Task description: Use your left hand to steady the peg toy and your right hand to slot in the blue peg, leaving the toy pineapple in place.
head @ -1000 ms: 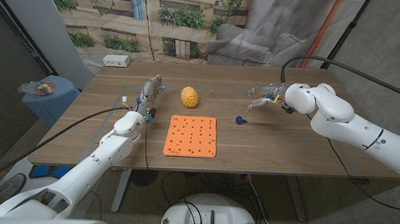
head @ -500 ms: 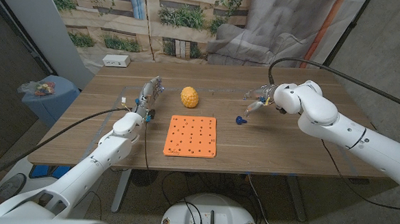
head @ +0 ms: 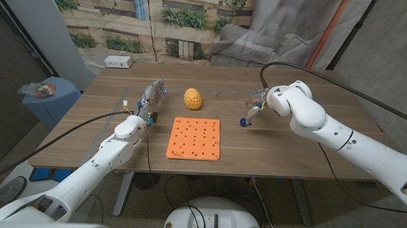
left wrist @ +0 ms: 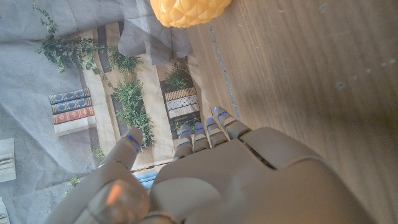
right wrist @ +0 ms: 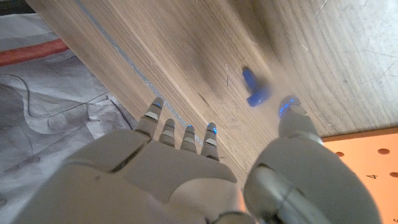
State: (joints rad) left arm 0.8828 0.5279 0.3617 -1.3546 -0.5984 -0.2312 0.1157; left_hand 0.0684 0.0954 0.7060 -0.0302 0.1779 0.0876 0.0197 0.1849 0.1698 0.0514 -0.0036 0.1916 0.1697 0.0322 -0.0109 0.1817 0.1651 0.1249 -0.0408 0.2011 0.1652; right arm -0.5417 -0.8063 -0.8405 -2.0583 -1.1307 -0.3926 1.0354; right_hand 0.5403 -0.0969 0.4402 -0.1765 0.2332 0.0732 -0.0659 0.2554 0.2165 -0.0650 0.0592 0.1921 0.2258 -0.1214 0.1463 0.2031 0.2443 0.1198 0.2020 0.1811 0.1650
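Orange peg toy [head: 194, 138] lower centre of head view, untouched. Right hand [head: 255, 104] swung leftward over the last second, fingers spread, now just above blue peg [head: 244, 121] at centre right. Left hand [head: 152, 97] unmoved, open, left of toy pineapple [head: 192, 98]. Grasp pending.

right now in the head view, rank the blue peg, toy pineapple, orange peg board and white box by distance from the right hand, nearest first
From the right hand:
1. Blue peg, on the table just below the fingertips.
2. Orange peg board and toy pineapple, both toward the table's middle; too close to call.
3. White box, at the far left corner.
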